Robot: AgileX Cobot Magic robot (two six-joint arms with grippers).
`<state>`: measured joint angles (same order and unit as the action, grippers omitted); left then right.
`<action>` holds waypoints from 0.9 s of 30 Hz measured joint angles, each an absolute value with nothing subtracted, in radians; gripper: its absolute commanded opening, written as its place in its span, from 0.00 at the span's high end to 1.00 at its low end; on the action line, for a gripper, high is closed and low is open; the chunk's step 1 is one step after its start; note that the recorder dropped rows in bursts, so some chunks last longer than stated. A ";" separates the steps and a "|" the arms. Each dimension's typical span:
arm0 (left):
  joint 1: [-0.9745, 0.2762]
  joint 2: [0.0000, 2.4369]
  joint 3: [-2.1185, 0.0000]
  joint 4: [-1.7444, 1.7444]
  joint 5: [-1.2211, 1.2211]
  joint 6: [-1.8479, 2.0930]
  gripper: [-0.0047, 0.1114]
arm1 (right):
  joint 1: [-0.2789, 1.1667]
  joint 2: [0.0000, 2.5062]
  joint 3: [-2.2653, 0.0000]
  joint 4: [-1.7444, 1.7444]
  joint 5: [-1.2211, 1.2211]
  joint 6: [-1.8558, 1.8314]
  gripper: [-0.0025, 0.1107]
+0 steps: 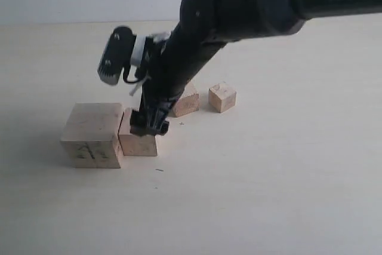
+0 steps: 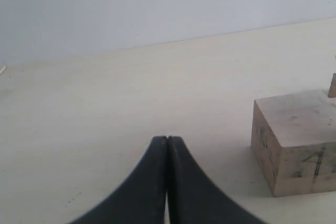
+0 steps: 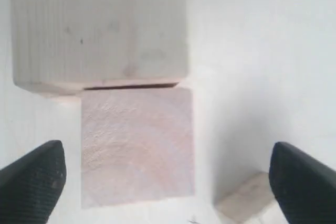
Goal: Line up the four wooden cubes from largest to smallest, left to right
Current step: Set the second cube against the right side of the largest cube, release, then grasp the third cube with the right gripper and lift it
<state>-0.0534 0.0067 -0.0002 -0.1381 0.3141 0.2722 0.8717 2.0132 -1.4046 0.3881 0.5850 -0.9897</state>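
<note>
Exterior view: a black arm [image 1: 239, 4] reaches from the upper right across the middle. Its right tool [image 1: 149, 125] hangs low over the second pale-wood cube [image 1: 138, 141], and its opening cannot be made out from this side. That cube stands against the right side of the largest pale-wood cube [image 1: 92, 129] on the pale cream desk [image 1: 268, 195]. Farther back, apart from the pair, the third pale-wood cube [image 1: 188, 103] sits half hidden behind the arm and turned askew. The smallest pale-wood cube [image 1: 222, 97] is just to its right.

Left wrist view: the left tool [image 2: 167, 148] has its black fingers pressed together on nothing, well above bare desk. The largest cube's dark scribbles show clearer here, one perhaps a "4", the rest unreadable.

Right wrist view: seen from above, the right tool's ribbed fingers [image 3: 34, 179] are spread wide, flanking the second cube without touching it. That cube's edges run square to the largest cube's, with a thin dark seam between them. A corner of the third cube pokes in
</note>
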 measured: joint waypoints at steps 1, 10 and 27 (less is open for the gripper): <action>-0.053 0.007 0.000 -0.138 0.314 0.272 0.96 | 0.872 1.982 -1.405 0.355 0.585 -0.956 0.07; -0.053 0.007 0.000 -0.138 0.314 0.272 0.96 | 0.775 1.764 -1.405 0.103 0.543 -0.479 0.07; -0.053 0.007 0.000 -0.138 0.314 0.272 0.96 | 0.705 2.064 -1.405 0.155 0.458 -0.159 0.07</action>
